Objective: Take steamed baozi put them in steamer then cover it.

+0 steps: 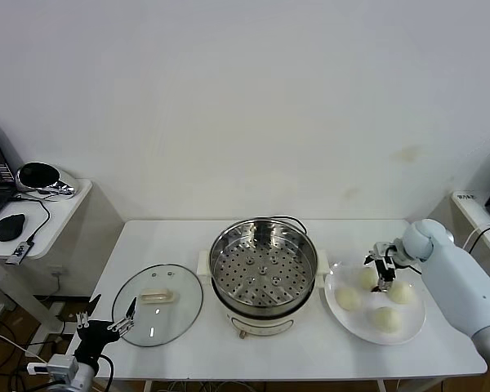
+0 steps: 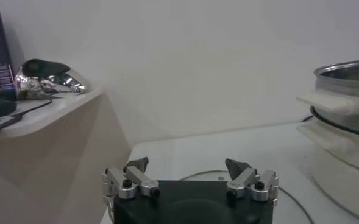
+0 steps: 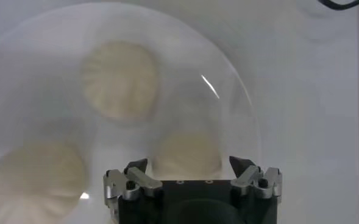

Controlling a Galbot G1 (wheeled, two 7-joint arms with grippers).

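Observation:
Several cream-white baozi lie on a white plate (image 1: 411, 321) at the right, among them one (image 1: 348, 299) nearest the steamer and one (image 1: 385, 318) at the front. My right gripper (image 1: 383, 271) hangs open just above the plate, and in the right wrist view a baozi (image 3: 188, 152) sits below, between its spread fingers (image 3: 188, 164); two others (image 3: 119, 79) (image 3: 36, 179) lie farther off. The steamer (image 1: 264, 269) stands uncovered at the centre, its perforated tray bare. The glass cover (image 1: 158, 304) lies flat to its left. My left gripper (image 1: 106, 324) waits open at the cover's near-left edge.
A side table (image 1: 41, 220) to the left carries a laptop, a black mouse (image 1: 11, 227) and a shiny rounded object (image 2: 45, 76). A dark cable runs behind the steamer. The steamer's handle (image 2: 328, 102) juts toward the left gripper (image 2: 187, 164). The white table's front edge is close.

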